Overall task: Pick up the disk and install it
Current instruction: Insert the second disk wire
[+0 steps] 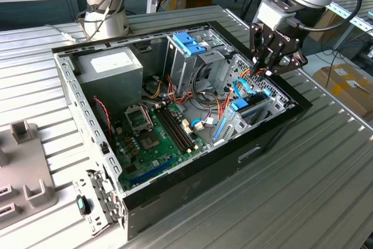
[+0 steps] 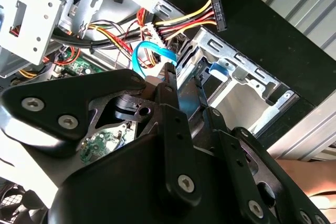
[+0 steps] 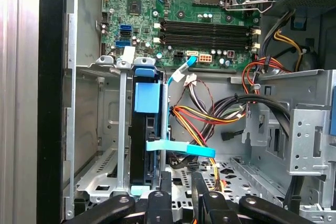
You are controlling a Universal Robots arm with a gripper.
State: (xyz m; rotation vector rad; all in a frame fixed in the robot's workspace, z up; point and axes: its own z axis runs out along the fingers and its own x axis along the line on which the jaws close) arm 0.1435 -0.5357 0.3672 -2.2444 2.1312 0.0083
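Ribbed grey metal table (image 1: 326,161) carried the black open-topped computer case (image 1: 256,144), with free room along its edges. Inside lay a green motherboard (image 1: 157,138) and a grey power-supply box (image 1: 111,68). The silver disk with blue rails (image 3: 144,129) stood on edge in the metal bay (image 3: 100,129) by the case wall. The black gripper (image 1: 269,65) hovered just above it; its fingers were partly open.

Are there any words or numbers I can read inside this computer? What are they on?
No text can be read.
White sticker on the grey power-supply box: print too small to read.
Green motherboard: tiny white markings, too small to read.
Disk, standing edge-on in its bay: nothing readable.
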